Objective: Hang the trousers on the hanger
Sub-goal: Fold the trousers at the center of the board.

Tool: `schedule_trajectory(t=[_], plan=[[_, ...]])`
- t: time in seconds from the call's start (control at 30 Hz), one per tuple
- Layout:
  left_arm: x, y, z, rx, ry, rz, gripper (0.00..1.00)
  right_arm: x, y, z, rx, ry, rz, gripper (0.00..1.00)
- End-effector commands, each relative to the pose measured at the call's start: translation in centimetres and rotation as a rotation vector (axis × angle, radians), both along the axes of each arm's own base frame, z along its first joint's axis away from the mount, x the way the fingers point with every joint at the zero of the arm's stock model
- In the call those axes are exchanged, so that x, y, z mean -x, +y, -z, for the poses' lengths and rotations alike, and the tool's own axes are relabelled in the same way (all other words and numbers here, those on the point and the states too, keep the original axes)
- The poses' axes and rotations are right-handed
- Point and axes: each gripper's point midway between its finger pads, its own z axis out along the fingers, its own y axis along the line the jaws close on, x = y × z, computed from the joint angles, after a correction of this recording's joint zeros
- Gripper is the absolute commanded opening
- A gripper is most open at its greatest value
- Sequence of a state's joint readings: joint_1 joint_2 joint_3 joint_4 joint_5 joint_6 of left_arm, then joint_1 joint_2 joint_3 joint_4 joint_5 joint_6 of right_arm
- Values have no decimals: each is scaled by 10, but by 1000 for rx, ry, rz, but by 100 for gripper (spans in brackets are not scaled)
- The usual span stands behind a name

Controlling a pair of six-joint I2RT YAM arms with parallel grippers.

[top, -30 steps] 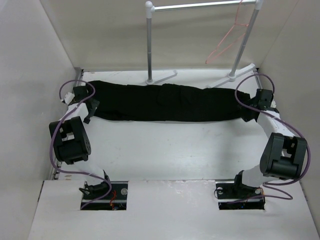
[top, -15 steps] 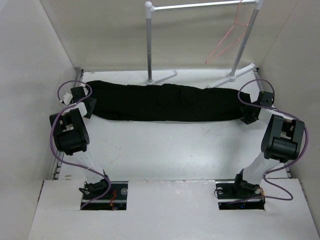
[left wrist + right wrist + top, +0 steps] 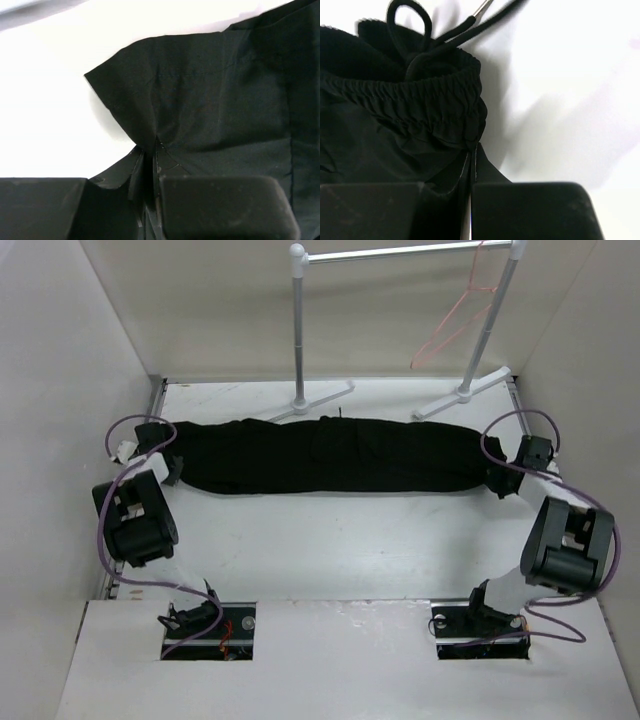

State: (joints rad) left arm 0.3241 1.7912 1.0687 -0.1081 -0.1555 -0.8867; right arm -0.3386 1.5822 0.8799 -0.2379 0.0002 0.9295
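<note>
In the top view, the trousers (image 3: 325, 455) lay as one long black bundled band across the far half of the white tabletop (image 3: 330, 540), running from 9 o'clock to 3 o'clock, rumpled along its length. The left pincer (image 3: 168, 466) met the band's 9 o'clock end and the right pincer (image 3: 498, 480) its 3 o'clock end. The pink-red hanger (image 3: 468, 290) hung from the crossbar of the rack (image 3: 298, 330) at about 1 o'clock, well apart from the trousers. In the left wrist view, the left pincer (image 3: 147, 200) was drawn narrow, nipping a fold of smooth black cloth at 6 o'clock; the trousers (image 3: 215, 110) spread toward 1 o'clock, showing a stitched hem line and a pointed corner at 10 o'clock. In the right wrist view, the right pincer (image 3: 470, 200) was likewise narrow, gripping cloth just below the gathered elastic waistband of the trousers (image 3: 405, 105), with the looped drawstring (image 3: 415, 30) lying at 11 o'clock on the tabletop.
</note>
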Motion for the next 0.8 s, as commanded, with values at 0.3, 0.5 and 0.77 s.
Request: schedule_trajectory(t=[0.3, 0.5, 0.77], plan=[[143, 32, -23, -193, 273, -184, 17, 95, -8, -25, 35, -46, 163, 1], [153, 34, -50, -219, 214, -208, 62, 105, -9, -35, 48, -46, 162, 50], [87, -23, -143, -309, -53, -1, 45, 92, -14, -116, 191, -165, 146, 69]])
